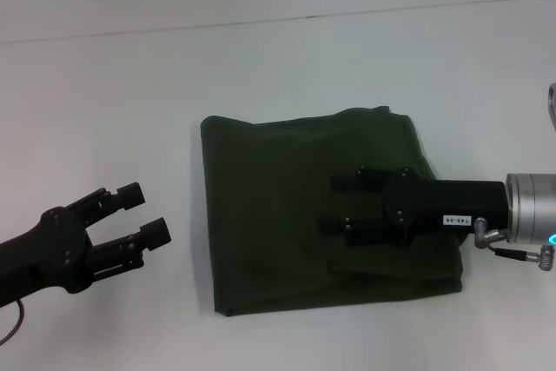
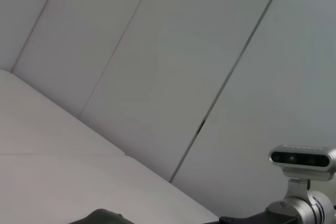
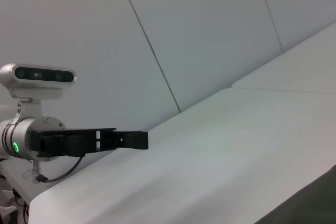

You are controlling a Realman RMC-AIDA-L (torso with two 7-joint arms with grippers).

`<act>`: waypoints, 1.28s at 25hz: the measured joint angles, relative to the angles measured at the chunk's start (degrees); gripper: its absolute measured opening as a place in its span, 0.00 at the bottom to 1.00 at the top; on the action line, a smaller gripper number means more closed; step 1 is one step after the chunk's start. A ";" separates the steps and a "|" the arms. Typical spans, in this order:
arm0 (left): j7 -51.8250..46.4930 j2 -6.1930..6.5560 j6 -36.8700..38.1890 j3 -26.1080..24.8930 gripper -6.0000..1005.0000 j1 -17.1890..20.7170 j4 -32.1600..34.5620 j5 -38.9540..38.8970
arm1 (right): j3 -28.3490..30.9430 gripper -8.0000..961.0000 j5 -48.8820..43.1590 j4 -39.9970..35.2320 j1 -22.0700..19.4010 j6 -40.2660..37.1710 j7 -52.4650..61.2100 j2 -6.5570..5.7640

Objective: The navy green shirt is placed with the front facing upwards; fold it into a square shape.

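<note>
The navy green shirt (image 1: 278,215) lies on the white table (image 1: 104,102) folded into a rough square, plain green side up, with no lettering showing. My right gripper (image 1: 328,204) reaches in from the right over the shirt's middle, open, with green cloth showing between its fingers. I cannot tell whether it touches the fabric. My left gripper (image 1: 149,211) hovers open over bare table to the left of the shirt, a short way from its left edge. The left wrist view catches a corner of the shirt (image 2: 102,216); the right wrist view shows another shirt (image 3: 312,205) edge and the left gripper (image 3: 140,140) side-on.
A seam (image 1: 278,19) runs across the far side of the table. The shirt's right part has a few folds and a doubled bottom edge (image 1: 347,300). The right arm's silver wrist (image 1: 530,210) sits at the shirt's right edge.
</note>
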 joint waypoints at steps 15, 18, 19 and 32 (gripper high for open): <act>0.00 0.00 -0.11 -0.03 0.91 -0.08 0.00 0.00 | 0.20 0.94 0.07 0.00 0.01 0.00 -0.03 0.09; 0.01 0.00 -0.23 -0.02 0.91 -0.09 0.00 0.00 | 0.20 0.94 0.07 0.00 0.13 0.00 -0.03 0.09; 0.01 0.00 -0.26 -0.02 0.91 -0.09 0.00 0.00 | 0.20 0.94 0.07 0.00 0.15 0.00 -0.03 0.09; -0.06 0.00 -0.28 0.30 0.91 -0.35 0.00 0.00 | 0.28 0.94 0.05 0.00 0.17 0.00 -0.03 0.09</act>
